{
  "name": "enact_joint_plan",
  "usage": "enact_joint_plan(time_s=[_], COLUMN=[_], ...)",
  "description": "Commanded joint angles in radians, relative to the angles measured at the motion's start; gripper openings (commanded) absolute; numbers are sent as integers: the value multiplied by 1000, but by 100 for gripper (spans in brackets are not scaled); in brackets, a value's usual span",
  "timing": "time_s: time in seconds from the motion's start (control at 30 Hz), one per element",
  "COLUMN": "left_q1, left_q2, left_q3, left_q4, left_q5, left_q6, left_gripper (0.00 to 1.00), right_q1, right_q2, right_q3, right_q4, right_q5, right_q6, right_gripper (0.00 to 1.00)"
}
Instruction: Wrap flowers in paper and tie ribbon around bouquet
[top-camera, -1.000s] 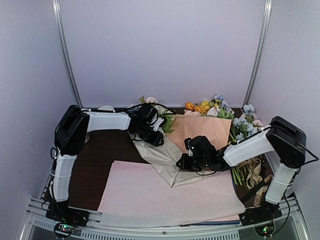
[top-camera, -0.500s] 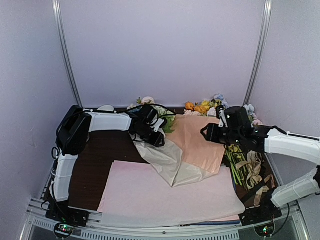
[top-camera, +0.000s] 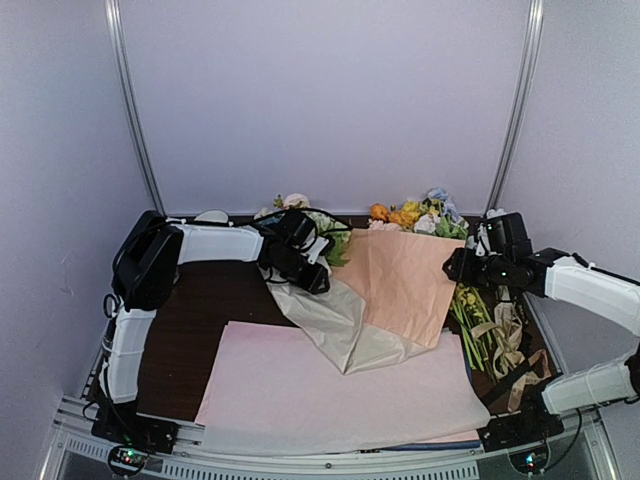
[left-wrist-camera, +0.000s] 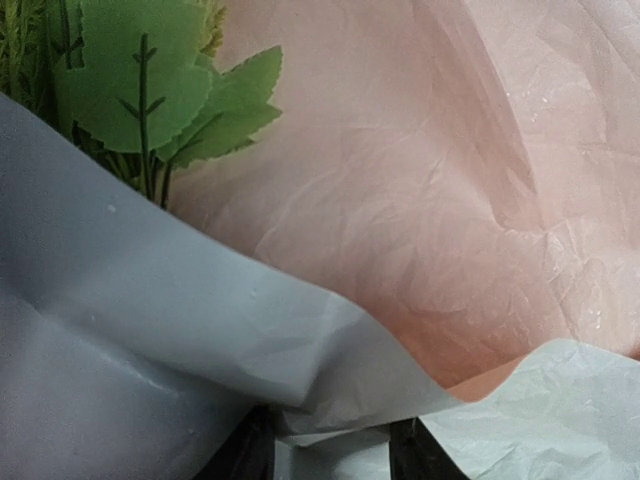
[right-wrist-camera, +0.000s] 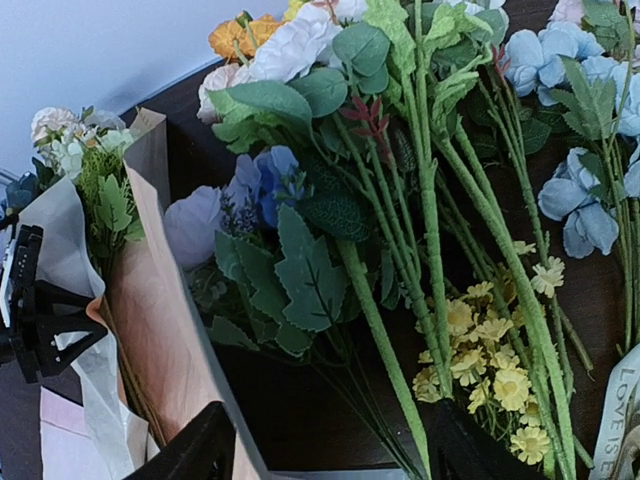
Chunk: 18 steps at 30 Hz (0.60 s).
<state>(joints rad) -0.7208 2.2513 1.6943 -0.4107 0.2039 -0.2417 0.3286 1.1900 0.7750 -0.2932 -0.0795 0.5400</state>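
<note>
**Overhead view.** The scene is lit evenly by soft, diffuse light from above. The pale walls (top-camera: 320, 100) are rendered with a faint lilac cast, and only weak shadows are cast on the dark bench (top-camera: 205, 300). The paper (top-camera: 405, 285) is shown matte. The frame posts (top-camera: 130, 110) are made to lean inward by wide-angle perspective.

**Left wrist view.** The peach face of the paper is lit warmly and its creases are resolved. The near fold (left-wrist-camera: 130, 330) is shaded grey and softened by blur.

**Right wrist view.** Loose stems (right-wrist-camera: 430, 230) are rendered sharply in bright light. The fingers (right-wrist-camera: 205, 445) of the right end effector (right-wrist-camera: 330, 445) are reduced to dark silhouettes at the lower edge.
</note>
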Motion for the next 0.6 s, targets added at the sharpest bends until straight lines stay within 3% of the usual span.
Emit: enact_joint_plan(time_s=[0.0, 0.1, 0.2, 0.27, 0.4, 0.57], left_q1=[1, 1, 1, 1, 1, 1], left_q2=[40, 39, 39, 41, 45, 56], left_q3=[10, 7, 3, 2, -3, 3], left_q4=[0, -1, -4, -4, -3, -1], left_q5=[19, 15, 1, -1, -12, -9], left_q6=[-7, -3, -3, -3, 0, 4], left_gripper=[43, 43, 43, 43, 43, 44], right_q1=[-5, -5, -5, 3, 87, 281], right_q2=[-9, 2, 53, 75, 106, 269], right_q3=[-7, -28, 3, 25, 81, 269], right_q4=[3, 91, 124, 167, 268, 324], right_q5=[-34, -123, -232, -300, -351, -448], right_q6=[-16, -17, -25, -12, 2, -18], right_gripper=[66, 54, 16, 0, 0, 0])
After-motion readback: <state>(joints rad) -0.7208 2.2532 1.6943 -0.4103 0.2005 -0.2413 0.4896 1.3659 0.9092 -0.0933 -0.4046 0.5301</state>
